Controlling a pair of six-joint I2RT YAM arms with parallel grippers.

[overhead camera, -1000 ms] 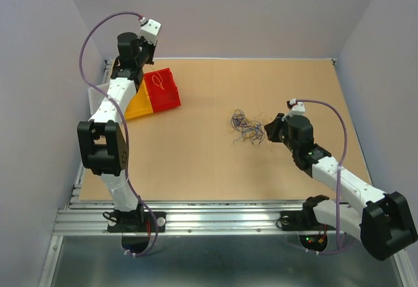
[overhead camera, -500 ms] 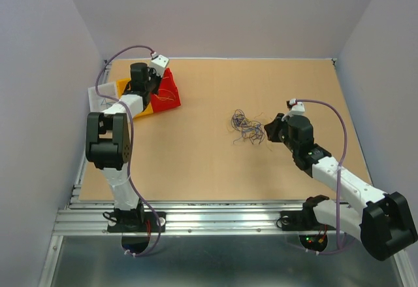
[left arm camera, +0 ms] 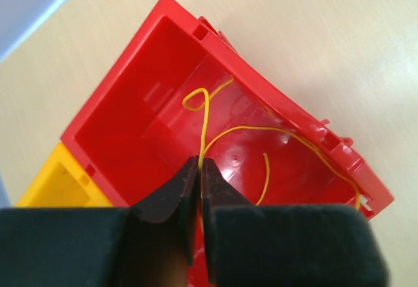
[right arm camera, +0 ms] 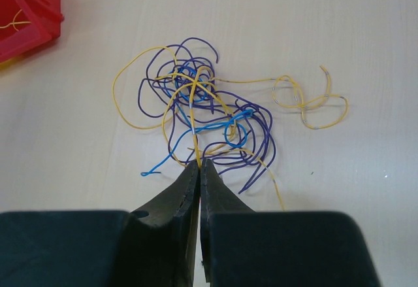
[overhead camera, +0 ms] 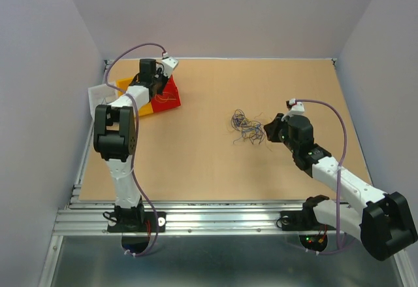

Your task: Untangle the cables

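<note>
Far back on the left of the tan wooden tabletop [overhead camera: 196, 176], my left gripper [left arm camera: 199, 166] hangs over a red open-topped plastic bin [left arm camera: 140, 114], its dark fingers pressed together on a thin yellow wire [left arm camera: 204, 127]. That wire rises from the fingertips to a small loop over the bin floor. More yellow wire curves across the floor towards the bin's right-hand rim, and a short piece lies beside it. Whether all of this is one wire or several, I cannot tell from the left wrist view. A yellow plastic bin [left arm camera: 59, 185] sits touching one side of the red one. Out near the middle of the table, well apart from both bins, lies the loose tangle of purple, blue and yellow wires [right arm camera: 196, 87], resting flat on the surface with several ends straggling outwards. One pale grey-and-yellow piece trails off to its right in the right wrist view. My right gripper [right arm camera: 199, 166] is held well above the table beside this heap, on its right side as the top camera sees it. Its fingers are closed tight, tip against tip, and a single yellow strand [right arm camera: 194, 130] runs out of the knot straight into the pinch. The rest of the heap lies beyond the fingertips, not held.
</note>
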